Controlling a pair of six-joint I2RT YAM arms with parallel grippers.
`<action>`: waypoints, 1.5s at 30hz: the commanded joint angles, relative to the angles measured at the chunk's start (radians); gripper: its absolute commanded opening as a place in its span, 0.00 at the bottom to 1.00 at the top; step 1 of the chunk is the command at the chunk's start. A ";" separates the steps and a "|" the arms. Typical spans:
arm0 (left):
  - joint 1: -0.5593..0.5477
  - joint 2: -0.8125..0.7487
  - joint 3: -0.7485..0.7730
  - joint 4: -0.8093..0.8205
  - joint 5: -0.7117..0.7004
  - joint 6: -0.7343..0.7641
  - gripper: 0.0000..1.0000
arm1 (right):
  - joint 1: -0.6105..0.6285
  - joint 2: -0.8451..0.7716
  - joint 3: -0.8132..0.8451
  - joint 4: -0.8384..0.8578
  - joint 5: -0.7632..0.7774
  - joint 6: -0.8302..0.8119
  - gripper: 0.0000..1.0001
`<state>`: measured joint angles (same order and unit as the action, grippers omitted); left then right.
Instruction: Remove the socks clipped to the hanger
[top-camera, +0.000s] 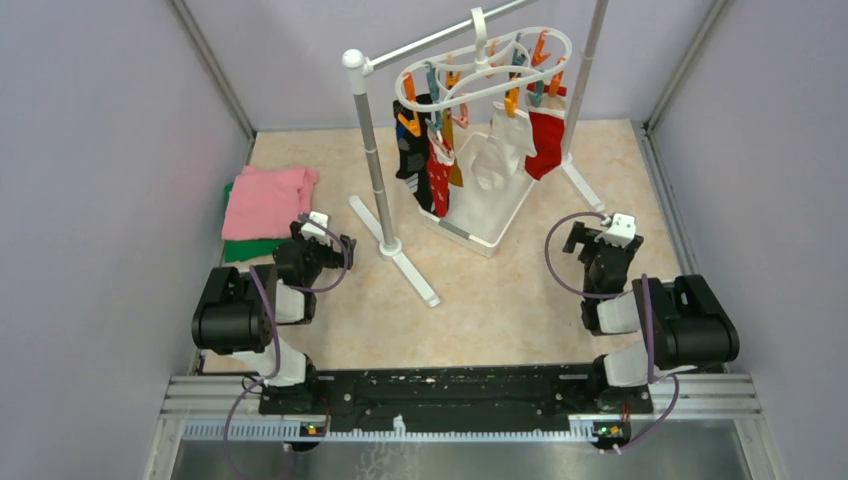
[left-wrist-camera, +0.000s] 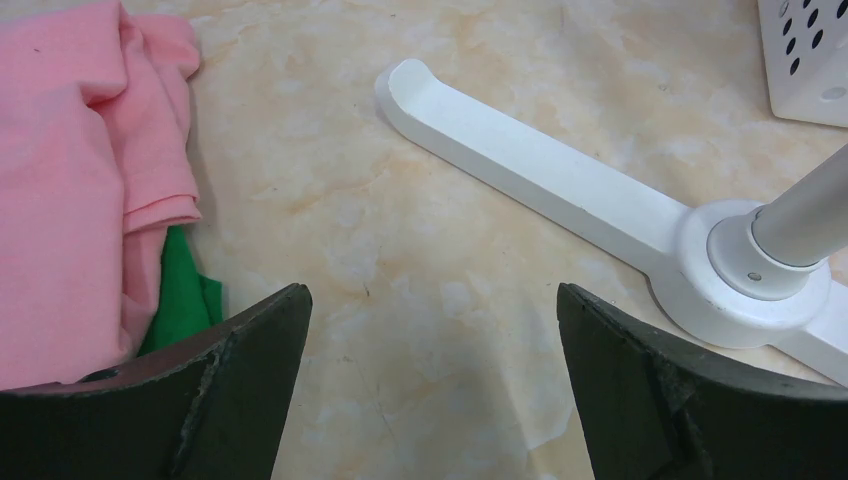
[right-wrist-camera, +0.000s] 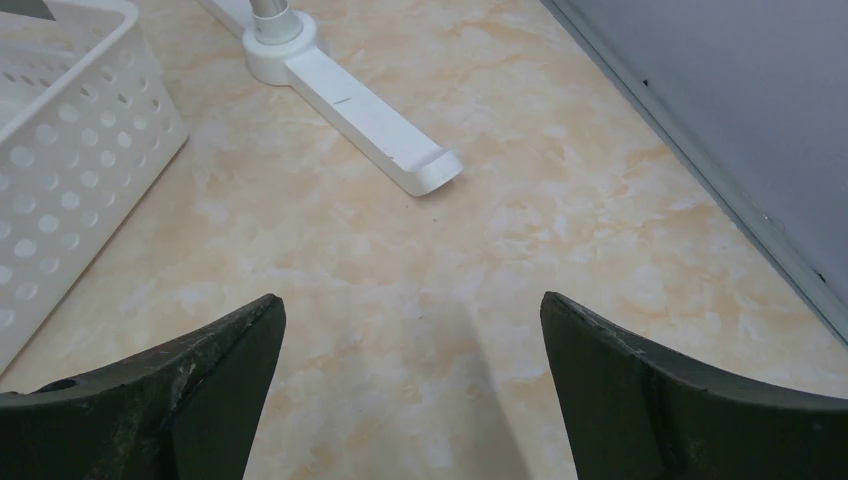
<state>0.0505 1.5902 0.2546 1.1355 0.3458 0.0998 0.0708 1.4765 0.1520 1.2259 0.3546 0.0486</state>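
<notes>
**Status: socks clipped on the hanger, both tools released**

1. Visibility limits
- The socks (top-camera: 497, 150) overlap one another in the top view. The black one is partly covered by the red dotted one, and the mustard one shows only as a narrow strip.
- Their lower ends fall in front of the white basket (top-camera: 470, 238). Whether any toe touches the basket cannot be determined.
- The individual clips are too small to match to individual socks.
- The upper end of the rack's right pole is cut off by the frame edge.
- The wrist views show a perforated basket corner, the rack feet, the pink and green cloth and bare table (top-camera: 500, 300).

2. Position and orientation
- The hanger (top-camera: 487, 68) hangs by its hook from the rack rail, directly above the basket.
- Its oval long axis runs along the rail, from lower left to upper right in the top view.
- Each sock hangs below the hanger with its long axis vertical.

3. Tools
- Left tool (top-camera: 322, 233): jaws spread wide, holding nothing, low over the table left of the basket, near the pink cloth (top-camera: 265, 200).
- Right tool (top-camera: 600, 240): jaws spread wide, holding nothing, low over the table right of the basket.
</notes>
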 joint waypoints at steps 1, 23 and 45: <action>-0.005 -0.024 0.018 0.038 0.003 0.005 0.99 | -0.003 -0.018 0.016 0.030 0.010 0.010 0.99; 0.035 -0.274 0.676 -1.364 0.148 0.104 0.99 | 0.067 -0.394 0.366 -0.964 -0.325 0.563 0.99; -0.072 -0.497 0.702 -1.395 0.486 -0.060 0.97 | 0.448 0.019 0.680 -1.117 0.046 0.684 0.71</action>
<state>0.0231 1.1114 0.9291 -0.2924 0.8101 0.0353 0.4927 1.4456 0.7692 0.0891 0.3534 0.7052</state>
